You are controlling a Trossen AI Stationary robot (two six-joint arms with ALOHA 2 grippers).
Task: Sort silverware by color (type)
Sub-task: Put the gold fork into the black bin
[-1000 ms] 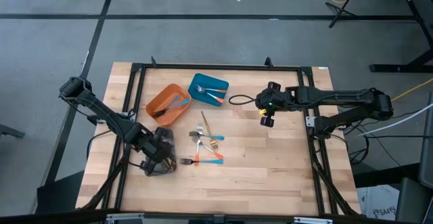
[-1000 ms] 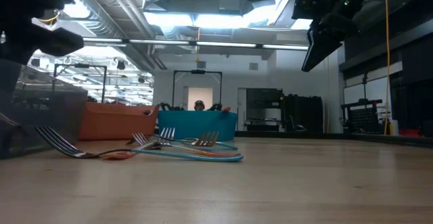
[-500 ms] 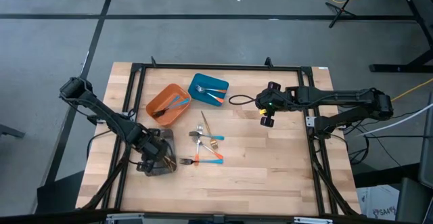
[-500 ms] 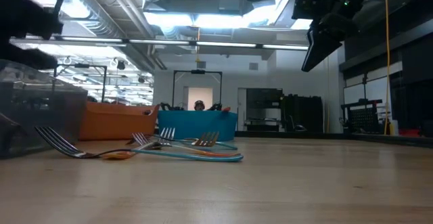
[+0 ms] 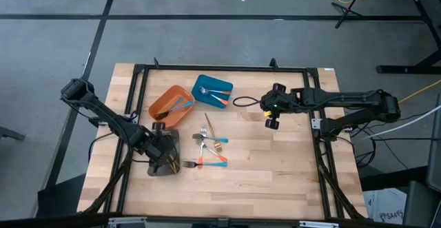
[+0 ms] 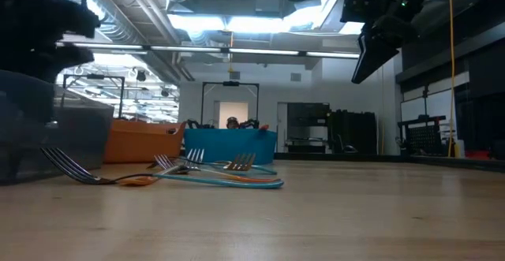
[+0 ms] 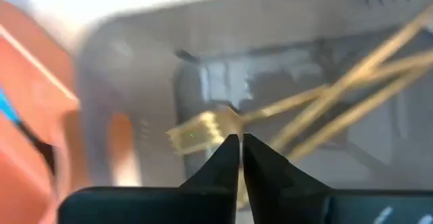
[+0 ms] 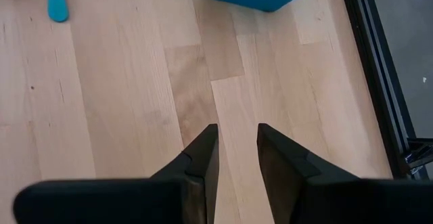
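Observation:
Loose silverware lies at the table's middle: forks and spoons with orange, blue and gold handles, also in the low view. My left gripper hangs over the grey tray near the left front, pointing steeply down, fingers shut. Gold forks lie crossed on the tray's floor just beyond its tips. My right gripper stands open above bare wood at the right. My left gripper's shut fingertips stand right at the neck of a gold fork that lies in the grey tray. Nothing shows between the fingers. Whether the tips touch the fork, I cannot tell.
An orange tray and a blue tray stand at the far middle, each with a few pieces inside. A black cable loop lies beside the blue tray. Bare wood spreads over the table's right and near parts.
My left gripper has rolled about its wrist while staying over the grey tray. The right arm and the loose silverware have kept still.

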